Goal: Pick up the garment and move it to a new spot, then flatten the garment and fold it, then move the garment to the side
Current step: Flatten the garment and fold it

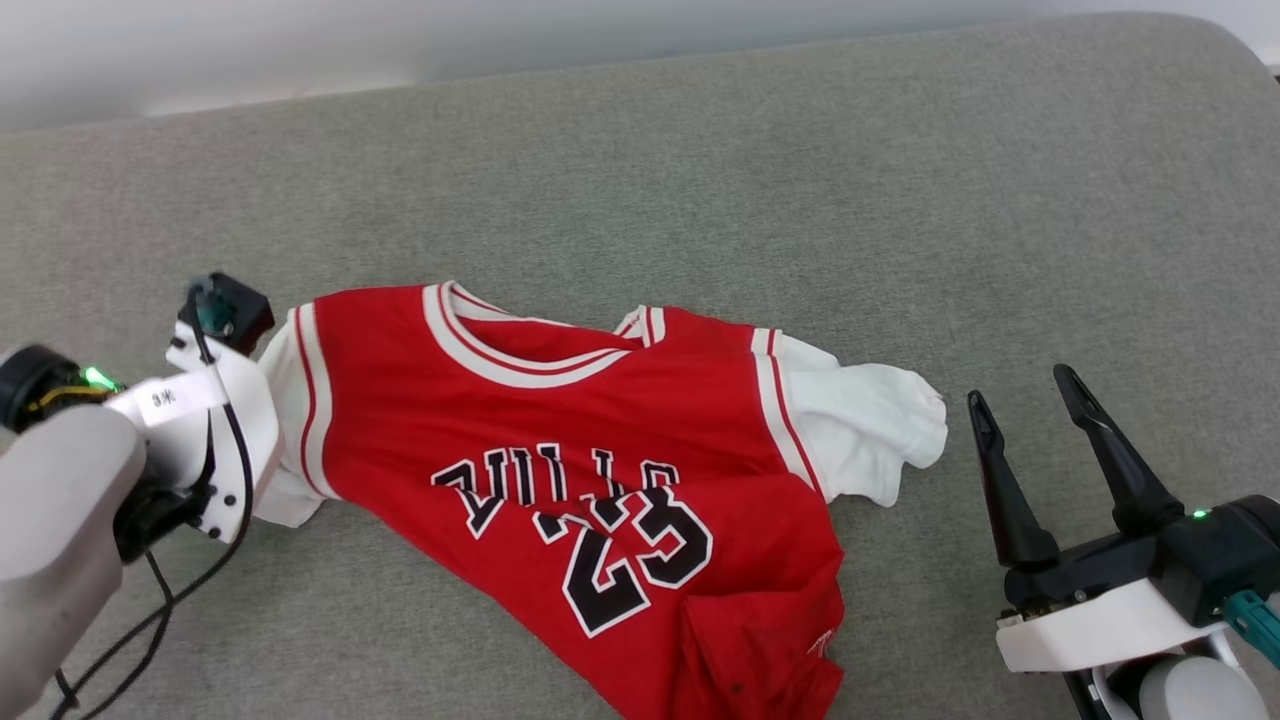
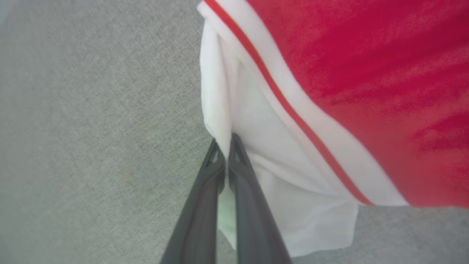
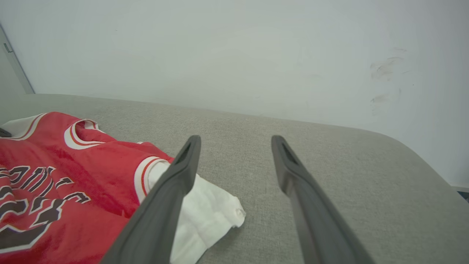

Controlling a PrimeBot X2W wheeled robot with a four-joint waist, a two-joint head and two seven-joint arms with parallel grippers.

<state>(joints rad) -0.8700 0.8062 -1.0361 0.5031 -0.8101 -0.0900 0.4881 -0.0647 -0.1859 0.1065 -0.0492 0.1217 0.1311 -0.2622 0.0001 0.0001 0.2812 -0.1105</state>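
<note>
While one garment (image 1: 560,420) sprawls on grey cushion (image 1: 900,200), left gripper (image 2: 224,141) pinches its white sleeve (image 2: 263,146), right gripper (image 1: 1020,388) spread

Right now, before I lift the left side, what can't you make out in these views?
- Left wrist view: blur hides how many layers of the white sleeve the left tool pinches.
- Head view: the left tool's own wrist hides its fingers.
- Head view: the garment runs off the bottom edge, hem unseen.
- Right wrist view: the right tool covers part of the other sleeve.
</note>
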